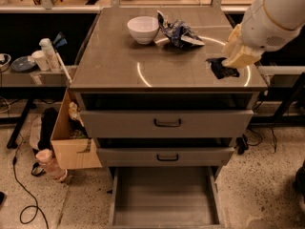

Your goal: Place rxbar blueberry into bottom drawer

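Note:
My gripper (223,68) hangs from the white arm at the right and sits low over the right edge of the cabinet top (143,66). A small dark shape lies right at its tip. That shape is the rxbar blueberry, not part of the gripper. No navy bar shows anywhere else on the top. The bottom drawer (164,199) is pulled open below, and its plain grey floor holds nothing.
A white bowl (143,28) and a crumpled blue-and-white chip bag (178,32) sit at the back of the top. The two upper drawers (167,123) are shut. A cardboard box (71,144) and a bottle (50,163) stand to the cabinet's left. A side shelf (33,75) holds cups.

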Tool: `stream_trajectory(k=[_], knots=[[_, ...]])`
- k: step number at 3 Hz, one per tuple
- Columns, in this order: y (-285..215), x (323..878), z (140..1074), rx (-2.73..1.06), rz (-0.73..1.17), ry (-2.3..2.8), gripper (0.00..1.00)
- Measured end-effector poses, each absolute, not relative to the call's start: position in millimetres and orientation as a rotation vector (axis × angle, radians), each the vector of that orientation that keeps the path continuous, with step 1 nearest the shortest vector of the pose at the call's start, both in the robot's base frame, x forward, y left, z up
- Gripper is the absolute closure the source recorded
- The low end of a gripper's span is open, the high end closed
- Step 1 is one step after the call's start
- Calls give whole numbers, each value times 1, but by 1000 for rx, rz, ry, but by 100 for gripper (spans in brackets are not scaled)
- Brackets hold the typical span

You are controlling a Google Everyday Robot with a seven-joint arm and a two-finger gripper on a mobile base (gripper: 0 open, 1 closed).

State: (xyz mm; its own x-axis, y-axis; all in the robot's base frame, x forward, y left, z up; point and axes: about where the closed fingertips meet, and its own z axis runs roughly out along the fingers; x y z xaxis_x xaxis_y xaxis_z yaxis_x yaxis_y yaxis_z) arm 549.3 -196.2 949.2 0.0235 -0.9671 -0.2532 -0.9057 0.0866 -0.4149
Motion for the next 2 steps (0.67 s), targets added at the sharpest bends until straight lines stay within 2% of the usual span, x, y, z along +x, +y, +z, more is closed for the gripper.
stream_trajectory(k=[1, 2], knots=[[-185, 517, 960, -1929, -75, 1775, 100], [-185, 517, 960, -1927, -71, 1773, 100]])
